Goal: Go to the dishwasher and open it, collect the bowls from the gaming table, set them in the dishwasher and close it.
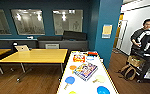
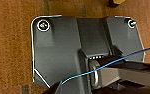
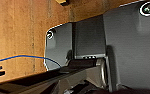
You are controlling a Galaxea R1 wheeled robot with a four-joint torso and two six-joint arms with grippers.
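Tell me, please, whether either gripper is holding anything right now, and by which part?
It cannot be told: both wrist views look down on wooden floor, with the fingers not made out.

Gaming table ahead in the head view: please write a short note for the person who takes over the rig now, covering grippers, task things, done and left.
Grippers: both wrist views look down on brown wood floor; whether the fingers are open or shut cannot be told, and nothing is seen held.
Task things: the long gaming table with glossy white top stands directly ahead. On it lie a round bright blue bowl at the near end, a pale yellow one, and a pale cream and a blue table-tennis paddle, around a colourful flat box.
Done: the table is reached.
Left: collecting the bowls, loading and closing the dishwasher.
A person stands to the right.
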